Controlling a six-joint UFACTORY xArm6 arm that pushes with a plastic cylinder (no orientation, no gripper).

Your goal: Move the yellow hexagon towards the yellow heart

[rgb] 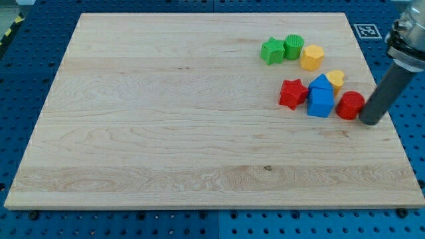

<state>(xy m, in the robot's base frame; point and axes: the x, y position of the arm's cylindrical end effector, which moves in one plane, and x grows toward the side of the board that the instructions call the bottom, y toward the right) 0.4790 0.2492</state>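
**Q:** So where's your yellow hexagon (pixel 312 58) sitting right now?

**A:** You've got it up in the view's upper right part of the wooden desk (pixel 166 113), just right of the green cylinder (pixel 293 46), pretty much touching it. Left of that cylinder there's a green star-ish block (pixel 271 51), touching it too. So those three make a little row.

**Q:** And the yellow heart (pixel 336 78)?

**A:** Below and a bit right of your hexagon, near but with a small gap between them. The heart is tucked against the top right of the blue blocks: you can see a blue cube in front and another blue block (pixel 321 82) peeking out behind it, shape hard to call. A red star (pixel 292 93) sits just left of the blue ones, and a red cylinder (pixel 350 105) just right of them.

**Q:** What about the end effector?

**A:** No jaws on this rig, so there's nothing to call wide or narrow; it's holding nothing. It's just the dark rod, and my tip (pixel 370 121) is down at the desk right beside the red cylinder, on its right side, looks like touching or nearly. It's well apart from your hexagon, down and to the view's right of it.
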